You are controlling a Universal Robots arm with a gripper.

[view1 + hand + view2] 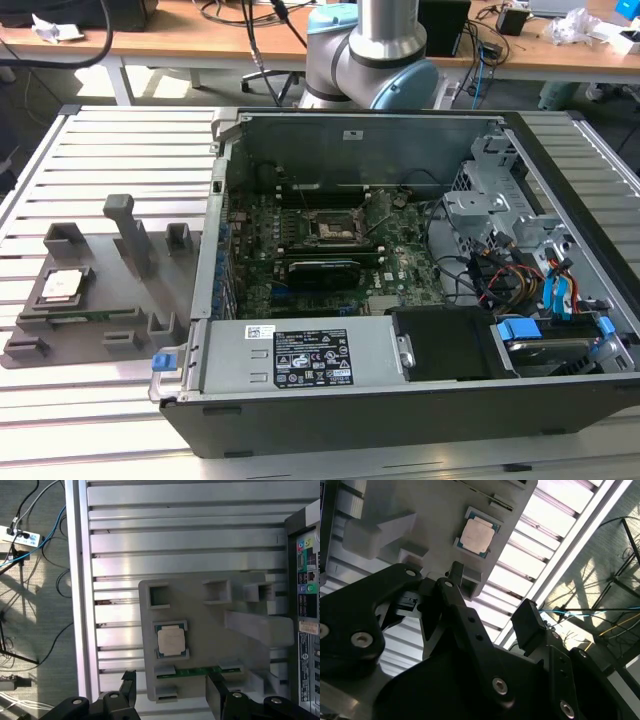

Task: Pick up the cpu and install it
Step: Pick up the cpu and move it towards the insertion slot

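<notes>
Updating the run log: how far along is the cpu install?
Done: nothing visible yet. The cpu lies in its grey holder outside the case, and the motherboard socket looks unfilled. In hand: the gripper hangs open above the holder, near the cpu, holding nothing. Left: both pick-up and install.

cpu (62,287) in holder tray (100,295) on slatted table (120,140), tray at the exterior view's left of computer case (400,410), socket (330,228) inside case
</notes>
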